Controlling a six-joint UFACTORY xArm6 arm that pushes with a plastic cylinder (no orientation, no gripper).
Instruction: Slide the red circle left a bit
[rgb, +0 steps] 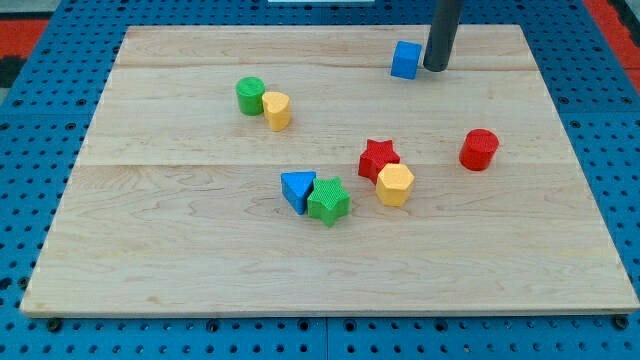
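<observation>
Showing the small red cylindrical block (479, 150) at the board's right, clear of the red star-shaped block (378, 158); probably light, rigid, free-sliding, best pushed on its right face; my tip (436, 68), jawless, stands just beside the blue cube (405, 60)

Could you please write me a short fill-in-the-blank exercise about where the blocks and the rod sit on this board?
My tip stands just to the view's right of the ____ cube.
The red circle lies toward the view's ____ of the red star.
The yellow hexagon touches the red ____.
The green star sits against the blue ____.

Missing words: blue; right; star; triangle
</observation>
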